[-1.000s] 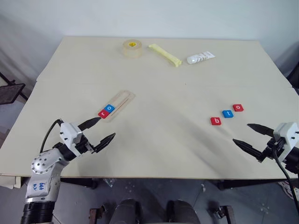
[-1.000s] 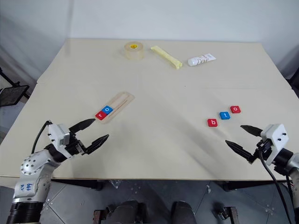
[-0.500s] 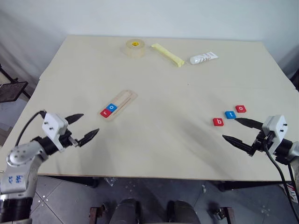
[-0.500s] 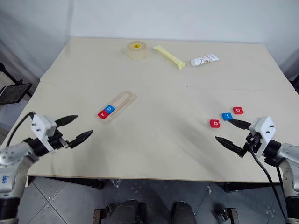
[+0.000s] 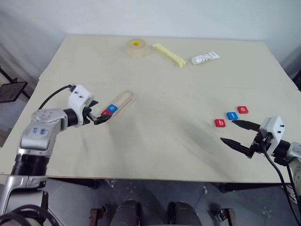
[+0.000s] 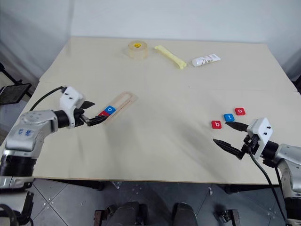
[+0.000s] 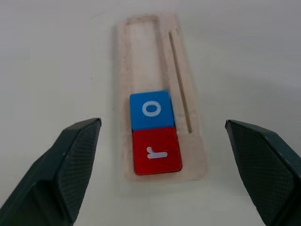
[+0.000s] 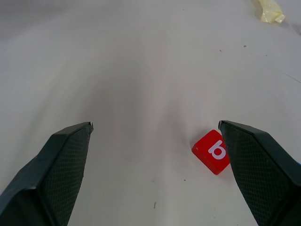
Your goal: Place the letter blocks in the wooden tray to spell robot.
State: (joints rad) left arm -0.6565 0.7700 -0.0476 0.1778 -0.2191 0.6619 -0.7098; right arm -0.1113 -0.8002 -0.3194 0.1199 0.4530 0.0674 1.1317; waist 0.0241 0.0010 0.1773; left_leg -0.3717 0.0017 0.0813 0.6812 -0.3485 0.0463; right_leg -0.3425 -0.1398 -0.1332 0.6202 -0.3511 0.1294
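Note:
The wooden tray (image 5: pixel 123 100) lies left of the table's middle, slanting away to the right. A blue o block (image 7: pixel 151 109) and a red r block (image 7: pixel 156 150) sit side by side at its near end. My left gripper (image 5: pixel 99 112) is open and hovers at that near end, its fingers spread to either side of the tray. On the right, a red b block (image 5: pixel 219 123), a blue t block (image 5: pixel 231 115) and a red o block (image 5: pixel 242 109) lie loose in a slanted row. My right gripper (image 5: pixel 228 131) is open and empty, just in front of the b block (image 8: pixel 212 150).
At the table's far side stand a roll of tape (image 5: pixel 135 48), a yellow stick (image 5: pixel 167 54) and a white tube (image 5: pixel 204 58). Bare tabletop (image 5: pixel 169 117) stretches between the tray and the loose blocks. The table's front edge runs nearer to me than both grippers.
My left gripper has moved away from the table's front edge, forward to the tray's near end, and has turned downward. The right gripper has drifted slightly left.

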